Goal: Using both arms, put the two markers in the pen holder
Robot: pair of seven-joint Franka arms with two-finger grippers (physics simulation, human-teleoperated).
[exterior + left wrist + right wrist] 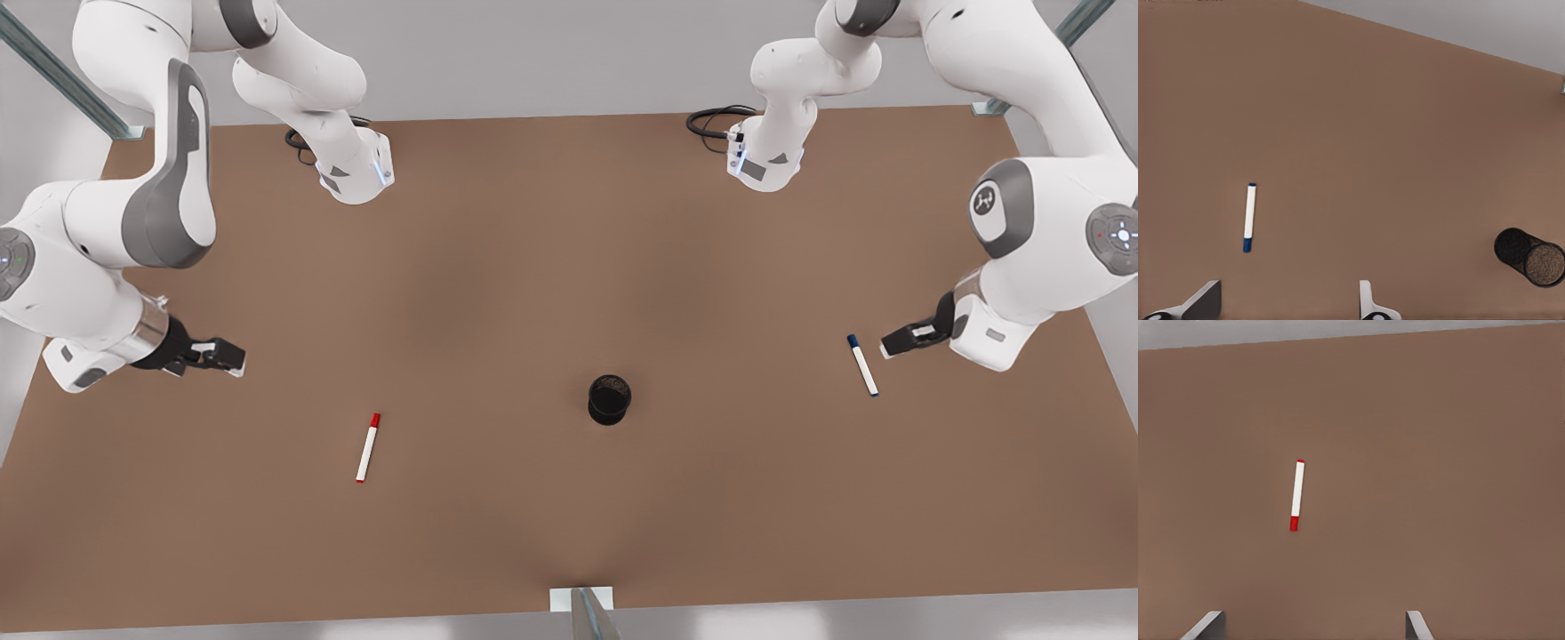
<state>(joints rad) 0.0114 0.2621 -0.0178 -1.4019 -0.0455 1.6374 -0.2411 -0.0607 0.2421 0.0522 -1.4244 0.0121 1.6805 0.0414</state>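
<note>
Brown tabletop [569, 258] fills your front view, bare but for three task things: the pen holder [609, 399] standing upright a little right of centre in the lower half, the red-capped marker [368, 447] lying flat at lower left, and the blue-capped marker [862, 364] lying flat at right. Match your arms by the wrist views: the left wrist view looks down on the blue-capped marker [1249, 218] with the pen holder [1529, 257] off to one side, so your left end effector [900, 340] is the one at the front view's right, hovering just beside that marker with its fingers spread apart and nothing between them. Your right end effector [222, 356] is at the front view's left, likewise open and empty, with the red-capped marker [1297, 495] ahead of it and well apart, lower and to the right in the front view. Both markers run steeply up the frame: the red one's cap points toward the top and tilts slightly right, the blue one's cap toward the top and tilts left. Neither is grasped yet, so judge this as the approach. The left end effector is much nearer its marker; you will likely want each pair of fingers closing across the barrel, not along it.
</note>
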